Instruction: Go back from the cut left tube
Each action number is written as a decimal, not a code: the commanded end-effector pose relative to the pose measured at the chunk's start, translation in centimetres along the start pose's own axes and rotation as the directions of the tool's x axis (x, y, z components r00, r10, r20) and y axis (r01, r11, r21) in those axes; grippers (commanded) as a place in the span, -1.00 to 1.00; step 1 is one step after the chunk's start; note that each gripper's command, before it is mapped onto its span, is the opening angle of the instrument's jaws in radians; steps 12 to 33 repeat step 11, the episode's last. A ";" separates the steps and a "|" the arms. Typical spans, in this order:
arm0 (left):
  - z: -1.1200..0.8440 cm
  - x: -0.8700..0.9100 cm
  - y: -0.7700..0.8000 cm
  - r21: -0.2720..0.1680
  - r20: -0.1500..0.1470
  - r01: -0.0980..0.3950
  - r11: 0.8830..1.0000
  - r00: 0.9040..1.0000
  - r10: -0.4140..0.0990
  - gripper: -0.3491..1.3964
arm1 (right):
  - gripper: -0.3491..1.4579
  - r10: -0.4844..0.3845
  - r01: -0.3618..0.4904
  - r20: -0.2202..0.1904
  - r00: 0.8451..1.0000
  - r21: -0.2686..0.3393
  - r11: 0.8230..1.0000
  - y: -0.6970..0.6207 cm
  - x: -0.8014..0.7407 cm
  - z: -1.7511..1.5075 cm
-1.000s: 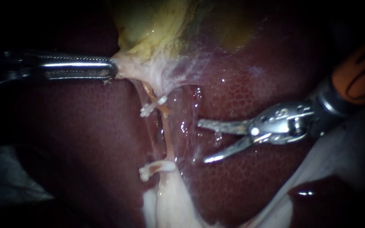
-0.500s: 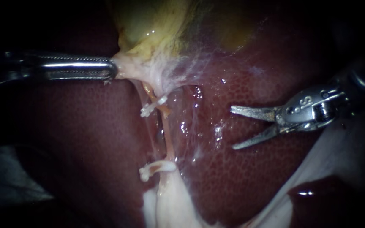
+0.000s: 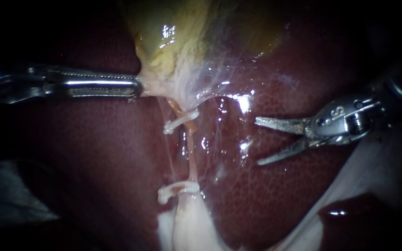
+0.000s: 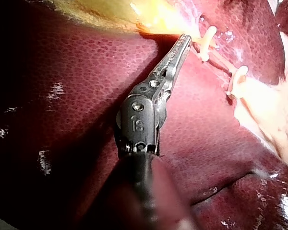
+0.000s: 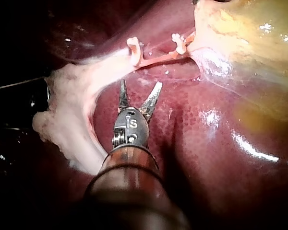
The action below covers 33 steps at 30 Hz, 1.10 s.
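Near the centre of the endoscope view, a thin orange tube (image 3: pixel 192 155) runs down from an upper clip (image 3: pixel 178 122) to a lower clip (image 3: pixel 175 189), lying on the dark red liver (image 3: pixel 94 153). Whether the tube is cut cannot be made out. At upper centre sits the yellow gallbladder (image 3: pixel 173 42), its pale neck tapering toward the upper clip. From the left edge the left instrument (image 3: pixel 138 87) reaches across level, its jaws clamped on the gallbladder's neck, just up and left of the upper clip. Right of centre, the right instrument (image 3: pixel 258 142) points left, jaws apart with nothing between them, well apart from the tube, over bare liver. In the right wrist view the tube crosses ahead of these parted jaws. Below the lower clip, pale tissue (image 3: pixel 187 223) widens toward the bottom edge.
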 end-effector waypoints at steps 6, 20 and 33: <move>-0.01 0.00 0.00 -0.001 0.001 0.001 1.000 1.000 -0.001 -1.00 | 0.99 0.000 0.000 0.000 1.000 0.000 1.000 0.00 -0.01 0.00; -0.03 0.01 0.01 -0.002 0.001 0.001 1.000 1.000 -0.001 -1.00 | 0.99 -0.001 0.001 -0.004 1.000 0.009 1.000 -0.02 -0.01 0.03; -0.03 0.01 0.01 -0.002 0.001 0.001 1.000 1.000 -0.001 -1.00 | 0.99 -0.001 0.001 -0.004 1.000 0.009 1.000 -0.02 -0.01 0.03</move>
